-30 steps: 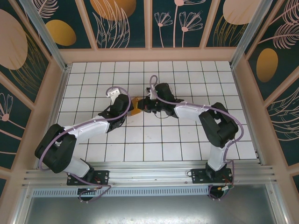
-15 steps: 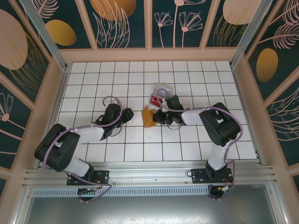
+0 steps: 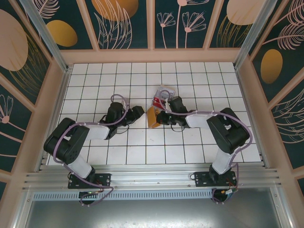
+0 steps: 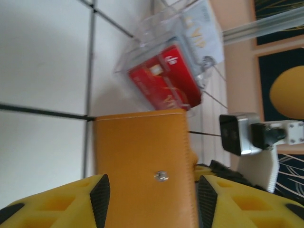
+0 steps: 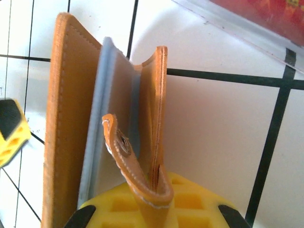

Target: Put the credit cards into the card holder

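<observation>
The orange card holder (image 3: 152,117) stands on edge, part open, its grey lining (image 5: 102,118) and snap strap (image 5: 124,152) showing. My right gripper (image 3: 160,117) is shut on one flap (image 5: 159,142) of it. My left gripper (image 3: 138,112) is open and faces the holder's outer cover (image 4: 142,161); its pads (image 4: 99,197) stand just short of the holder's two side edges. A red credit card (image 4: 166,80) and a whitish one (image 4: 202,35) lie inside a clear plastic box (image 3: 162,96) just behind the holder.
The white tiled floor (image 3: 142,147) is walled by wooden panels on three sides. The right arm's wrist camera (image 4: 237,134) sits close behind the holder. A yellow left finger (image 5: 10,133) shows beside the holder in the right wrist view.
The right gripper carried the holder nearer and to the right, uncovering the clear box. The left gripper pulled back, then reached right again toward the holder's cover.
</observation>
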